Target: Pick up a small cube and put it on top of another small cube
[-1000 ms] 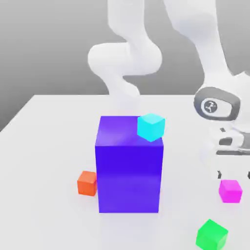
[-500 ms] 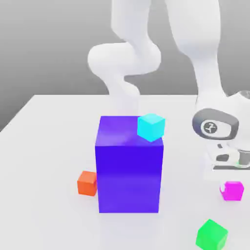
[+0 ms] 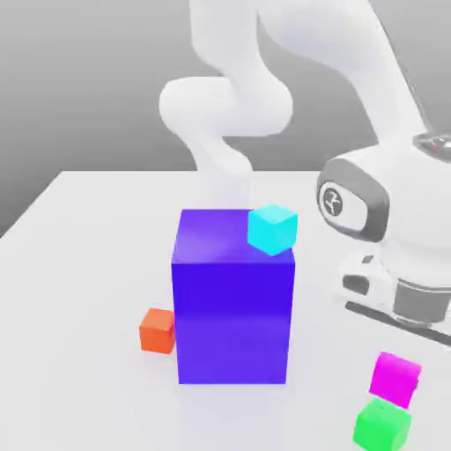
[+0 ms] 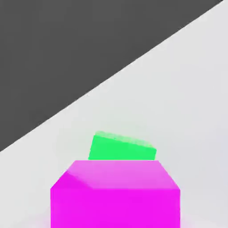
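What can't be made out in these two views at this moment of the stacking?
- Whether the magenta cube rests on the green cube or hangs just above it: in the exterior view their edges overlap.
- Most of the green cube in the hand view: the magenta cube covers its near part.
- The orange-red cube's right side: the blue-violet block hides it.
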`<act>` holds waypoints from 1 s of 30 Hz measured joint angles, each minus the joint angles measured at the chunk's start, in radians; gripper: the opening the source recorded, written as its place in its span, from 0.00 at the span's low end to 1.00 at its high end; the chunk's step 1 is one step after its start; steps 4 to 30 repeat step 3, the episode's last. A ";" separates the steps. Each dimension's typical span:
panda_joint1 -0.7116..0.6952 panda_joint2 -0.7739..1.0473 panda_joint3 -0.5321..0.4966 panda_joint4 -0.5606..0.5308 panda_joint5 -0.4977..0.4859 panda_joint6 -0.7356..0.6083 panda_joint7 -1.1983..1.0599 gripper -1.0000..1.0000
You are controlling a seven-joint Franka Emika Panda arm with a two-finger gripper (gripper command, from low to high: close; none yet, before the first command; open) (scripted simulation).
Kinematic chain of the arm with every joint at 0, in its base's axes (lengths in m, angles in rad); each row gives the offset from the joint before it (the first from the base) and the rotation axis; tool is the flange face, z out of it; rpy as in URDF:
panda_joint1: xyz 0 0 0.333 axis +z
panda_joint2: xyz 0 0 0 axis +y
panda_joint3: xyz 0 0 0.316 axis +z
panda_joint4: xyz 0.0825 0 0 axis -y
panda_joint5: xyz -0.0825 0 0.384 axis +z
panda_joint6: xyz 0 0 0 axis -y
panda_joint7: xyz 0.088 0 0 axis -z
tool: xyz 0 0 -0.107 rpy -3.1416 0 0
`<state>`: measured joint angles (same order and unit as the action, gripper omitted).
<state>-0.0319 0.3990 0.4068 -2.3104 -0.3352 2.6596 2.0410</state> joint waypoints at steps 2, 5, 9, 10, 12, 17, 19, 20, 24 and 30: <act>0.000 0.000 0.000 0.000 0.000 0.000 0.000 1.00; 0.000 0.000 0.000 0.000 0.000 0.000 0.000 1.00; 0.000 0.000 0.000 0.000 0.000 0.000 0.000 1.00; 0.000 0.000 0.000 0.000 0.000 0.000 0.000 1.00; 0.000 0.000 0.000 0.000 0.000 0.000 0.000 1.00; 0.000 0.000 0.000 0.000 0.000 0.000 0.000 1.00; 0.000 0.000 0.000 0.000 0.000 0.000 0.000 1.00; 0.000 0.000 0.000 0.000 0.000 0.000 0.000 1.00; 0.000 0.000 0.000 0.000 0.000 0.000 0.000 1.00; 0.000 0.000 0.000 0.000 0.000 0.000 0.000 1.00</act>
